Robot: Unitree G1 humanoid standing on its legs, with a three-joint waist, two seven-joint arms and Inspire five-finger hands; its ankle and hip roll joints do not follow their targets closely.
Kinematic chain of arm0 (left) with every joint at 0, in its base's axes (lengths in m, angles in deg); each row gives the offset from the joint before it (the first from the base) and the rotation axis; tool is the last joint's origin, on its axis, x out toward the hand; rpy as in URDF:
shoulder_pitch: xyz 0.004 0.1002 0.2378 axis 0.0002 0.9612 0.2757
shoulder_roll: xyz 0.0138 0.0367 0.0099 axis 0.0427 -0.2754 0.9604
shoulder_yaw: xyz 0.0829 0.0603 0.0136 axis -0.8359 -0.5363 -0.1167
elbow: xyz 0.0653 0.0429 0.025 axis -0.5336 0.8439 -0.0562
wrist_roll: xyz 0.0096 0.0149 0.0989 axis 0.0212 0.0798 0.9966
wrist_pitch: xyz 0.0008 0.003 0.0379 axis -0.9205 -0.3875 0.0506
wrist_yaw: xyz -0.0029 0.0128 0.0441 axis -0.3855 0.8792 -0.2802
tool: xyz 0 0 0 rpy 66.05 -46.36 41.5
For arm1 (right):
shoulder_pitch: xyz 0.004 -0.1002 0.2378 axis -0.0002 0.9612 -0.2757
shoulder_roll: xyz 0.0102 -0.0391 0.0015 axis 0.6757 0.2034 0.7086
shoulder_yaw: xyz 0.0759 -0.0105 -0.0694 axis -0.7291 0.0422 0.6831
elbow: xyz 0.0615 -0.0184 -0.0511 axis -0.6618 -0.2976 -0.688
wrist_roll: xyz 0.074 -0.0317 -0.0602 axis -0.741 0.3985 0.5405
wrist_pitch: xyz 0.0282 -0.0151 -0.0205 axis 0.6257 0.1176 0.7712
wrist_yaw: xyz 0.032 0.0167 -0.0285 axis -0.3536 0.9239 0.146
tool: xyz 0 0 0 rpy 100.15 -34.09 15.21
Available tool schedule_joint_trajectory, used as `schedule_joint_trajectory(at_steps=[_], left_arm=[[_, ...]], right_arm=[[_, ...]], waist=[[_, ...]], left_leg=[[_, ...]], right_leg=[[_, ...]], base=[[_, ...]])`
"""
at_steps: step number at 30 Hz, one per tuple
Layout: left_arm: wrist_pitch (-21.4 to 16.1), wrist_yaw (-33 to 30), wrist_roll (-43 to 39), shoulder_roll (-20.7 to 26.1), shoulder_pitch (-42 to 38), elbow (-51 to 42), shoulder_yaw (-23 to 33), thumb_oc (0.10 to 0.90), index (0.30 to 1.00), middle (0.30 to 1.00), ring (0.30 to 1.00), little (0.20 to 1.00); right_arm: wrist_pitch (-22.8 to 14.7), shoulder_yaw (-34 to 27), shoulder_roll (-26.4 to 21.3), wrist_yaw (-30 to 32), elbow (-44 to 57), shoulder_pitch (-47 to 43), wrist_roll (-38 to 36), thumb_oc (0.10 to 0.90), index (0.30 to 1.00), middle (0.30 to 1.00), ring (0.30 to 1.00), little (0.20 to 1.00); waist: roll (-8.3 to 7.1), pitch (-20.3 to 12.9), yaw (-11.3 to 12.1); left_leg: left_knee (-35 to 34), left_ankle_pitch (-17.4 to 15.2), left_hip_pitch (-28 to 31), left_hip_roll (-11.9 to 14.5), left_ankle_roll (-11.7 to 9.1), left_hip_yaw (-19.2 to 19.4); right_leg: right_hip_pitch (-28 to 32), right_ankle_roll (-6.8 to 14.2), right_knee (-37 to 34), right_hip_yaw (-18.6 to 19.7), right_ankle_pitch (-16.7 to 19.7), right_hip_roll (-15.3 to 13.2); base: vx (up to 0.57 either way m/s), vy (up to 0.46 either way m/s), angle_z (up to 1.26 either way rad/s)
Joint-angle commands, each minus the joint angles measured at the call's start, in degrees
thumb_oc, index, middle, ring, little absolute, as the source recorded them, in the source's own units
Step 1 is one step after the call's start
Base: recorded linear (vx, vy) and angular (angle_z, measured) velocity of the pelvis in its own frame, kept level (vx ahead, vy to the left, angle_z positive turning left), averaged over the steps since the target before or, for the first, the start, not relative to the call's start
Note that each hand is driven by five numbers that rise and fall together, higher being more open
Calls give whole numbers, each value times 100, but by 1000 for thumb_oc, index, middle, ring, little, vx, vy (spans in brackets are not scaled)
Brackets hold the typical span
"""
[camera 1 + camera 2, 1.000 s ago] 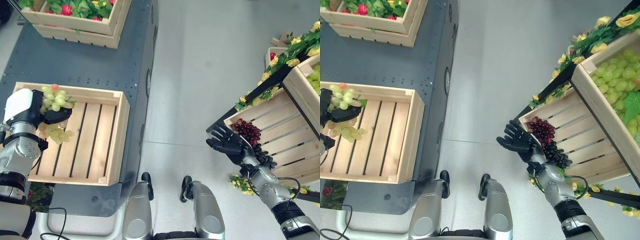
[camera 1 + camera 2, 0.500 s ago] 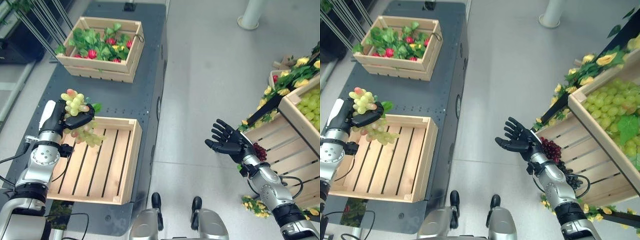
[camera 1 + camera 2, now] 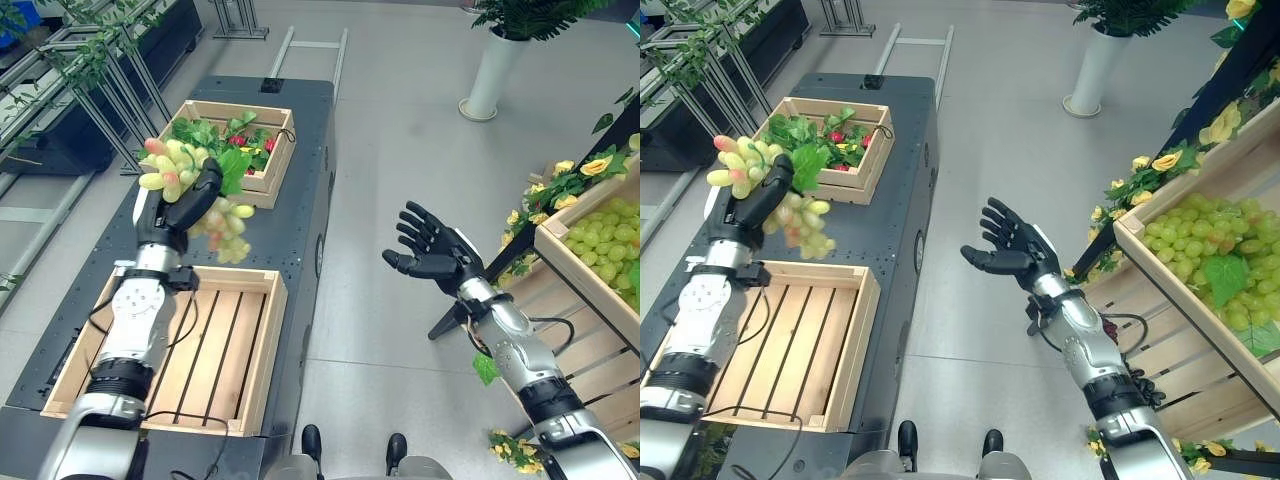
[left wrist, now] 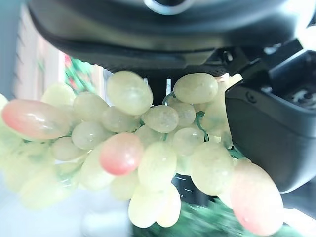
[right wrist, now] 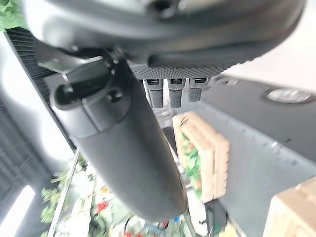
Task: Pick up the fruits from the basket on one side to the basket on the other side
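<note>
The left hand (image 3: 178, 205) grips a bunch of green grapes (image 3: 196, 190), raised above the far edge of the empty wooden crate (image 3: 226, 340) on the dark table (image 3: 300, 180). The right hand (image 3: 432, 256) hangs over the floor, fingers spread, holding nothing.

We see a dark grey cart (image 3: 300, 180) running from six o'clock toward twelve on a pale floor (image 3: 400, 200). At one o'clock stands a white pot (image 3: 490, 75) holding a green plant (image 3: 530, 12). At eleven o'clock, metal racks (image 3: 110, 110) carry trailing leaves. Yellow flowers (image 3: 580, 170) and leaves trim the stand at three o'clock.
</note>
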Motion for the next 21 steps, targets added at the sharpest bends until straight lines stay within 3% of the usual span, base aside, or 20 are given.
schedule_joint_trajectory(at_steps=[1,11,21], left_arm=[[-635,29,-460,-90,-1115,-199,-39,400,300,300,300,300],[-252,233,-432,-190,-1701,-265,-615,400,300,300,300,300],[57,540,-197,-121,-2177,-196,-1111,400,300,300,300,300]], right_arm=[[45,186,180,-547,299,-564,-891,800,900,900,900,900],[984,532,535,-842,349,-935,-1611,800,900,900,900,900],[1198,779,852,-835,616,-1057,-1954,800,900,900,900,900]], waist=[[155,-1093,23],[142,-1172,-54],[169,-1184,-136]], left_leg=[[9,-815,119,-357,-117,-174],[9,-878,290,-314,-111,-57],[9,-903,356,-290,-93,51]], right_leg=[[-24,-310,84,8,-380,269],[113,-321,20,97,-367,320],[130,-293,9,191,-323,336]], base=[[15,-37,-2],[22,-31,-5],[19,-17,-4]])
